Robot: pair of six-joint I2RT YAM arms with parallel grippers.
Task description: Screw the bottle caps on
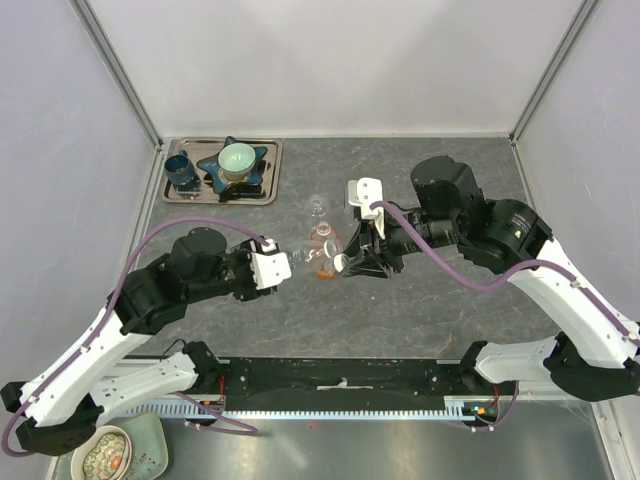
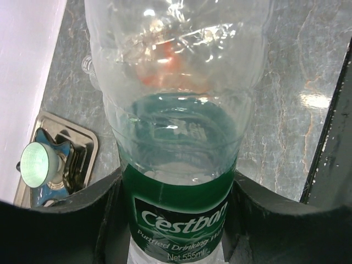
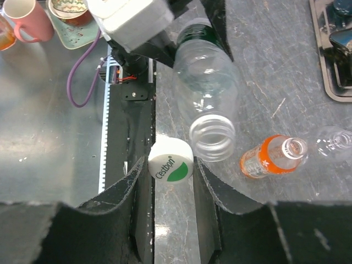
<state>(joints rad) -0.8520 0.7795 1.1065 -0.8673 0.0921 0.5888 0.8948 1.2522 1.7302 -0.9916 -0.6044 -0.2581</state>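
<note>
My left gripper [image 2: 179,220] is shut on the clear bottle [image 2: 179,137] at its green label, holding it tilted over the table. Its threaded neck [image 3: 212,137] is open. A white bottle cap [image 3: 170,160] with a green leaf logo is pinched in my right gripper [image 3: 171,165], right beside that neck and not on it. In the top view the cap [image 1: 342,262] sits at the right gripper's tips, near the left gripper [image 1: 285,268]. The uncapped orange bottle [image 3: 269,157] and the smaller clear bottle [image 3: 335,142] stand just beyond.
A metal tray [image 1: 265,185] at the back left holds a dark blue cup [image 1: 182,172] and a pale green bowl [image 1: 237,158] on a blue star-shaped dish. A patterned plate [image 1: 100,455] and pink mug [image 3: 27,19] lie off the table's near left.
</note>
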